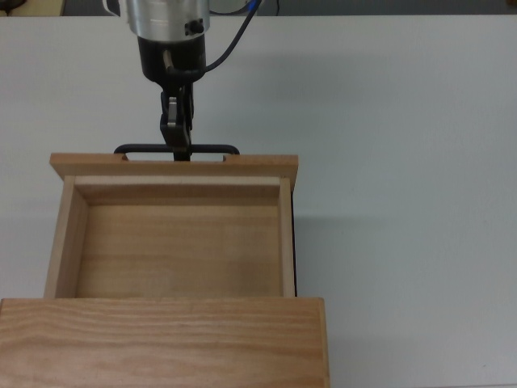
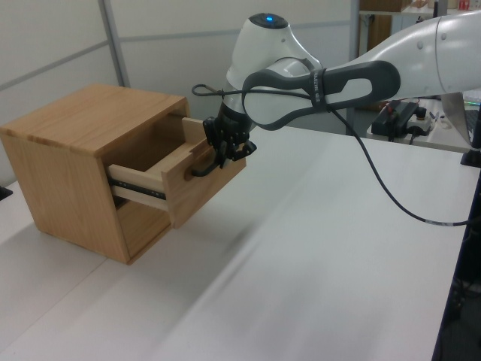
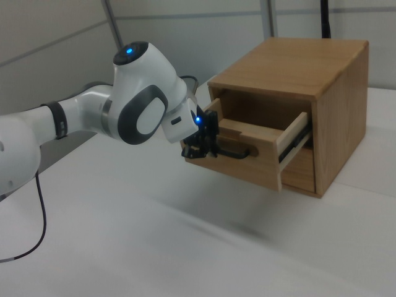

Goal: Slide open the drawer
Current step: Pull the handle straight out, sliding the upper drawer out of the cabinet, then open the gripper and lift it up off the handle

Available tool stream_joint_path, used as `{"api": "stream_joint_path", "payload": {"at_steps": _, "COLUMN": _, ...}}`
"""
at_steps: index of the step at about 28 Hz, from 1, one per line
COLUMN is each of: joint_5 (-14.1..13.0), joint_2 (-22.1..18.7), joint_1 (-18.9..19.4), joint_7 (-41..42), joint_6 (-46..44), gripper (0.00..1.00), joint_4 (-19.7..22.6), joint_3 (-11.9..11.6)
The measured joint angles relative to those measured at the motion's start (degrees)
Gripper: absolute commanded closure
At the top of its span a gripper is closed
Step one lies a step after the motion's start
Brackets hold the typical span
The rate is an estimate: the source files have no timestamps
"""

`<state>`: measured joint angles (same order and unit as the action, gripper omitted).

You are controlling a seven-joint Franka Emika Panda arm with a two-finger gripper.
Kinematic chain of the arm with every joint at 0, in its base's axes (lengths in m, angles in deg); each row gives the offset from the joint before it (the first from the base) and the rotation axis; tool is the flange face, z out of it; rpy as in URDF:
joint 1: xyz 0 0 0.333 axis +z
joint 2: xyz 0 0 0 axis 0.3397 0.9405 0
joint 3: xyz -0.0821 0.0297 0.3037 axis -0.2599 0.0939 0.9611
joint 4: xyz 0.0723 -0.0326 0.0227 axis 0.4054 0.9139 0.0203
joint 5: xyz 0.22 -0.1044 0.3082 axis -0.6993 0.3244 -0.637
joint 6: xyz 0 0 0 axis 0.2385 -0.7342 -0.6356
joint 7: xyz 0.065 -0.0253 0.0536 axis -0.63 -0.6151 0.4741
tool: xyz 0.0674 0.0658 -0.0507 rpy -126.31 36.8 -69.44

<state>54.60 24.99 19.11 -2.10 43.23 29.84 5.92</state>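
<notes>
In the left view, from left to right: a wooden cabinet (image 2: 71, 162) stands on the white tabletop (image 2: 316, 271), and its upper drawer (image 2: 192, 184) juts well out of the opening toward the left view's right, riding on a dark slide rail (image 2: 135, 186) along its side. At the drawer's flat front panel my end effector (image 2: 225, 148) is pinched on the thin black handle (image 2: 201, 170), fingers pressed together around the bar. Behind it my white and grey arm (image 2: 301, 71) reaches in from the left view's right, a black cable (image 2: 391, 192) drooping beneath it. From the top view, the drawer (image 1: 174, 234) shows as a bare open tray, its front panel toward the top view's upper edge, with my end effector (image 1: 179, 145) clamping the handle (image 1: 145, 149) near the bar's middle. In the right view, my arm (image 3: 133, 102) comes in from the right view's left, the end effector (image 3: 204, 145) grips the handle (image 3: 238, 151), and the drawer (image 3: 260, 151) projects from the cabinet (image 3: 309, 80) standing at the right view's right.
</notes>
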Motion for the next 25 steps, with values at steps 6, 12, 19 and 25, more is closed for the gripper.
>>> {"api": "stream_joint_path", "payload": {"at_steps": 6, "joint_5": 0.0, "joint_2": -1.5, "joint_1": 0.2, "joint_7": 0.9, "joint_6": -4.3, "gripper": 1.0, "joint_4": 0.5, "joint_3": 0.0}}
{"api": "stream_joint_path", "payload": {"at_steps": 12, "joint_5": 0.0, "joint_2": -2.7, "joint_1": 0.2, "joint_7": 1.8, "joint_6": -7.6, "gripper": 1.0, "joint_4": 0.8, "joint_3": 0.0}}
{"api": "stream_joint_path", "payload": {"at_steps": 19, "joint_5": 0.0, "joint_2": -3.9, "joint_1": 0.2, "joint_7": 2.0, "joint_6": -11.4, "gripper": 1.0, "joint_4": 0.9, "joint_3": 0.0}}
{"api": "stream_joint_path", "payload": {"at_steps": 25, "joint_5": 0.0, "joint_2": -4.6, "joint_1": 0.2, "joint_7": 2.0, "joint_6": -14.5, "gripper": 1.0, "joint_4": 1.0, "joint_3": 0.0}}
